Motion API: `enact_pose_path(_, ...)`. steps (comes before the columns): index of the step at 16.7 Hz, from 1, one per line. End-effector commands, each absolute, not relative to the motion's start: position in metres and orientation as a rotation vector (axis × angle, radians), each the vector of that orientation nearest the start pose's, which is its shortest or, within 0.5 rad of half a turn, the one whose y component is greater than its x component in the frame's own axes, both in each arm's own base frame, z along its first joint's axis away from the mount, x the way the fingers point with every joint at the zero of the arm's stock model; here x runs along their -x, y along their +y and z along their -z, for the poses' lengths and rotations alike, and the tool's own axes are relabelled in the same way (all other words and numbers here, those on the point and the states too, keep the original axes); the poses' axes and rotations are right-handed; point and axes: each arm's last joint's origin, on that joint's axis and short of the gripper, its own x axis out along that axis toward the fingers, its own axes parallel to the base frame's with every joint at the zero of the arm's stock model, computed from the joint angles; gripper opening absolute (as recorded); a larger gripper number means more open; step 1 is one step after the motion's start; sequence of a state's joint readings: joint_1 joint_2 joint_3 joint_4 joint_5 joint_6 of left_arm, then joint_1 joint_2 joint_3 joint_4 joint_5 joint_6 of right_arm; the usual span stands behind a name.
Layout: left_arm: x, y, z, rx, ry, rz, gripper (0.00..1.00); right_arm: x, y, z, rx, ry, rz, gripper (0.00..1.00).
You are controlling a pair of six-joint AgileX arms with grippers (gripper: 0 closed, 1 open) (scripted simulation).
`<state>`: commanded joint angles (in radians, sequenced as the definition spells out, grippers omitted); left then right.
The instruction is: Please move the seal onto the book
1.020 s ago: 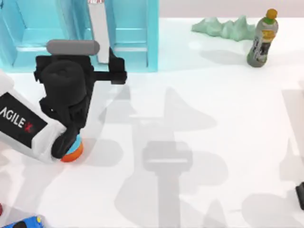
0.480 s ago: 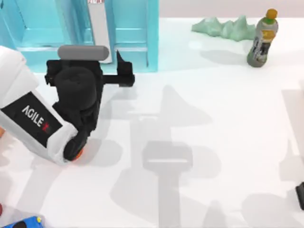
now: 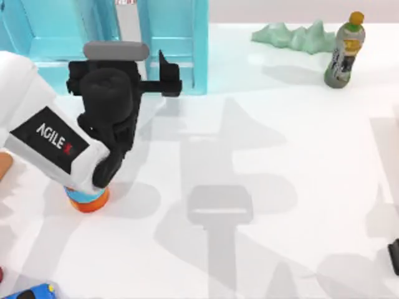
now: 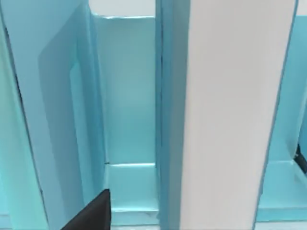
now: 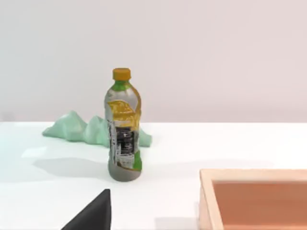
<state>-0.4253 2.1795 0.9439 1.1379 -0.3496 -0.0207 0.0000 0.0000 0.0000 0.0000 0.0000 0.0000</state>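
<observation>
Seal first – a sliver of tan-orange [image 3: 3,167] is showing at the top view's far left edge, just beside the left arm's white link, and it may be the seal, but too little of it is showing to tell. The book [image 3: 129,37] is standing upright inside the light-blue shelf unit [image 3: 177,43] at the table's back left, its white face turned to the front. In the left wrist view that white face is running as a broad white band between the pale blue walls of the shelf [image 4: 127,91]. The left gripper [image 3: 118,70] is hovering at the front of the shelf, close to the book; one dark finger [image 3: 165,73] is standing far out to the side on its rail, so the pincer is looking spread apart and is holding nothing. An orange can with a blue band [image 3: 87,199] is standing on the table partly under the left arm. The right arm is sitting parked at the table's right edge – whether its pincer is spread or closed cannot be told. A bottle with an orange cap [image 3: 345,50] is standing at the back right, near a pale green crumpled shape [image 3: 293,34]. The right wrist view is looking at that bottle [image 5: 123,127], with the corner of a wooden box [image 5: 254,175] lying nearer.
</observation>
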Motion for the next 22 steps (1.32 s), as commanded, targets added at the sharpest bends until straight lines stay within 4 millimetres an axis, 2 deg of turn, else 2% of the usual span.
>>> enact_pose_path(4,-0.423,-0.159,-0.097,-0.001,0.083,0.048,1.0,-0.106,-0.001,-0.16,0.0,0.0,0.0,1.0)
enact_pose_path(6,-0.44,-0.158,-0.088,-0.004,0.093,0.047,1.0,-0.106,-0.001,-0.16,0.0,0.0,0.0,1.0)
enact_pose_path(8,-0.447,-0.157,-0.08,-0.007,0.102,0.048,1.0,-0.106,-0.001,-0.16,0.0,0.0,0.0,1.0)
enact_pose_path(12,-0.448,-0.157,-0.08,-0.007,0.102,0.048,1.0,-0.106,-0.001,-0.16,0.0,0.0,0.0,1.0)
enact_pose_path(22,-0.448,-0.157,-0.08,-0.007,0.102,0.048,0.25,-0.106,-0.001,-0.16,0.0,0.0,0.0,1.0)
